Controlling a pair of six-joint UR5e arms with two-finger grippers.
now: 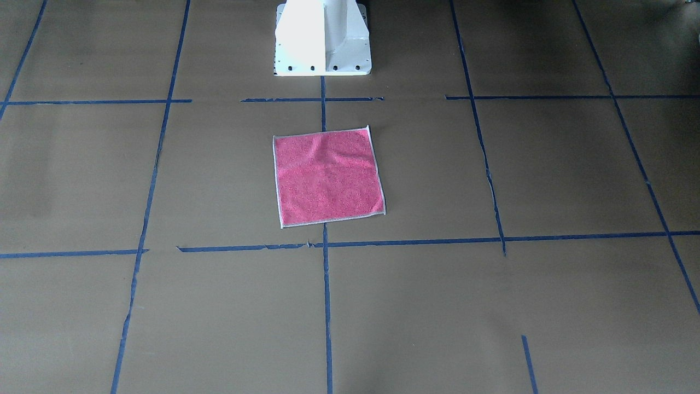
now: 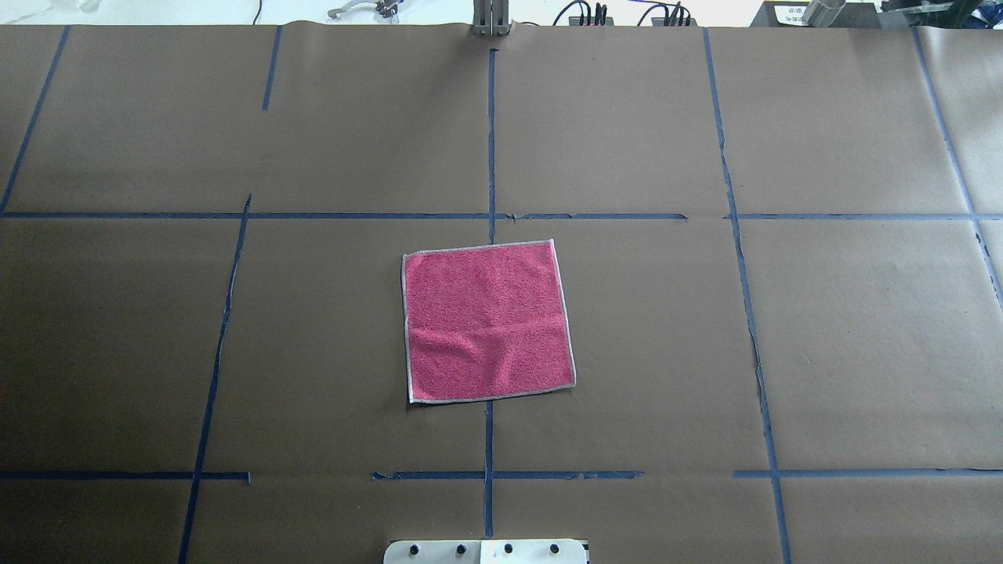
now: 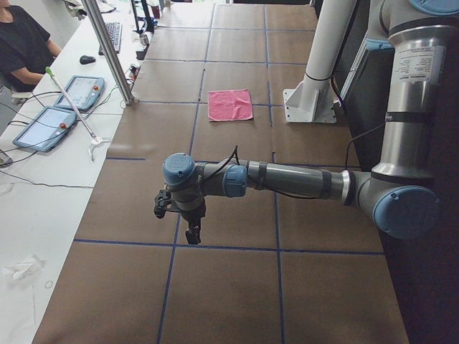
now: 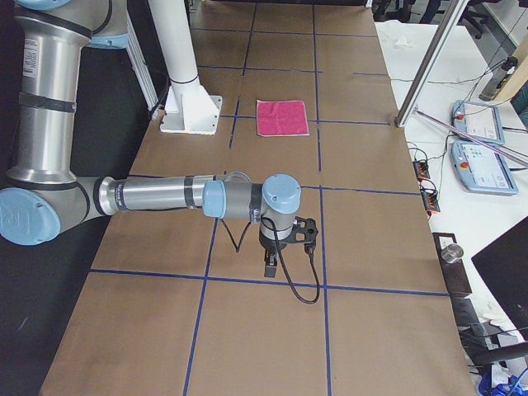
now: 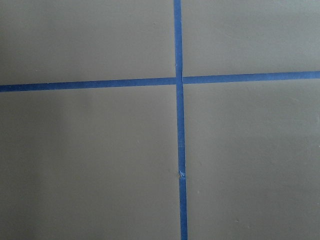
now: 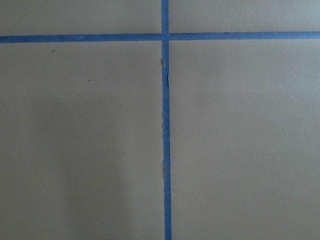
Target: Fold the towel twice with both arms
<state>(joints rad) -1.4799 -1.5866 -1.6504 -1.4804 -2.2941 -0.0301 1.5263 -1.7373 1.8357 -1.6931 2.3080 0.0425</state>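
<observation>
The towel (image 2: 487, 321) lies flat and unfolded, pink face up, with pale edging, near the table's middle just in front of the white pedestal; it also shows in the front view (image 1: 328, 176) and both side views (image 3: 230, 105) (image 4: 282, 117). My left gripper (image 3: 192, 233) hangs over the table far out at the left end, seen only in the exterior left view. My right gripper (image 4: 271, 266) hangs far out at the right end, seen only in the exterior right view. I cannot tell whether either is open or shut. Both are far from the towel. The wrist views show only brown paper and blue tape.
Brown paper with blue tape lines (image 2: 491, 215) covers the table. The white pedestal base (image 1: 322, 38) stands behind the towel. A metal post (image 3: 107, 50), tablets (image 3: 43, 127) and a seated person (image 3: 21, 43) are beside the table.
</observation>
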